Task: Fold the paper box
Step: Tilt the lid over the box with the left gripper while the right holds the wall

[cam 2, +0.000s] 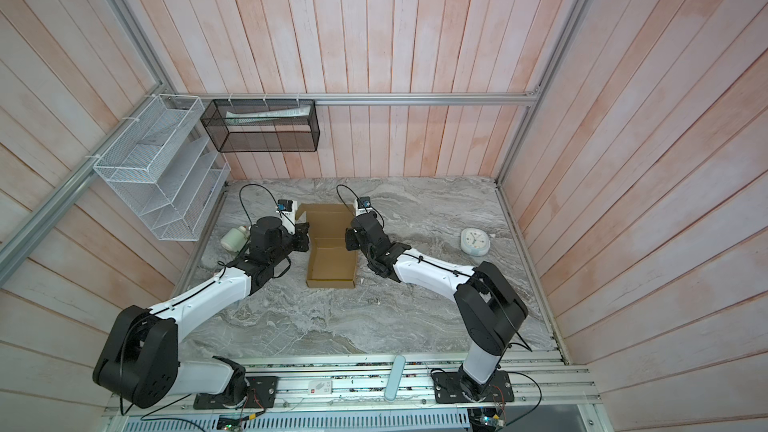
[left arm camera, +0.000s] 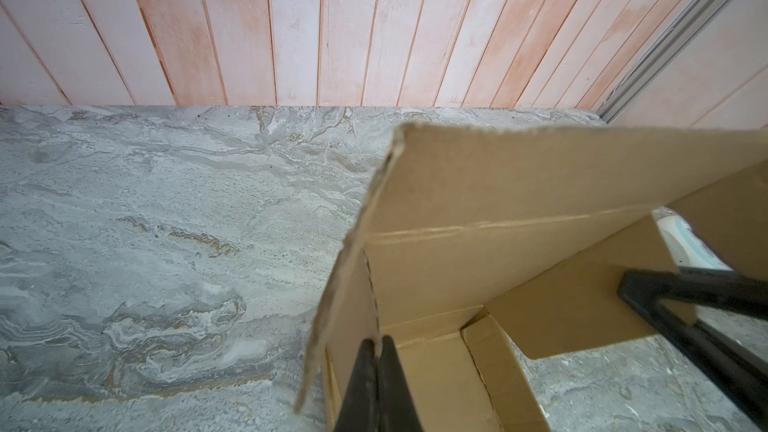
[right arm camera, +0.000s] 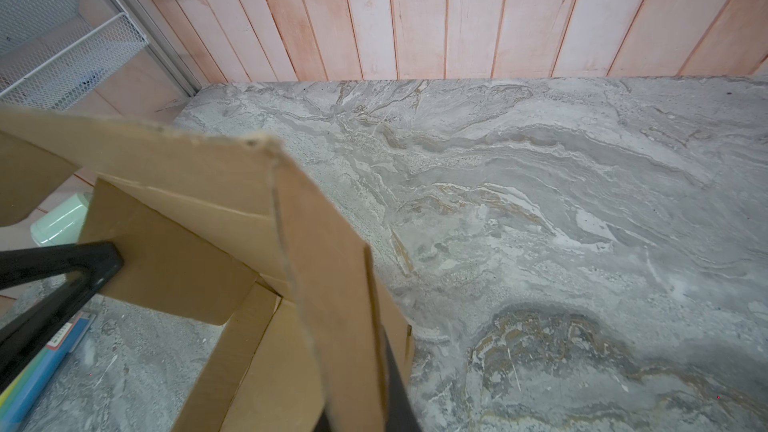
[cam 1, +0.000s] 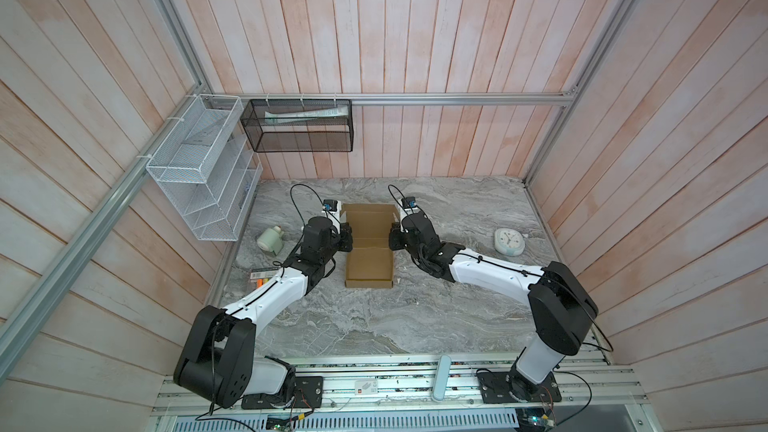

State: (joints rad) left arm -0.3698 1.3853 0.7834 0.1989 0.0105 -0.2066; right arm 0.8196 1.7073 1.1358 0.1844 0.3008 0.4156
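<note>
1. we read this as a robotics lab test cell.
2. plank walls (cam 1: 415,35) are panels set in an aluminium extrusion frame (cam 1: 457,99).
3. left arm base (cam 1: 268,378) and right arm base (cam 1: 536,363) sit on a slotted front rail (cam 1: 395,386), with a cable duct (cam 1: 374,423) below.
4. marble-look tabletop (cam 1: 395,317), white mesh rack (cam 1: 195,168) and black mesh basket (cam 1: 299,126) zip-tied on: we call that home-style staging.
</note>
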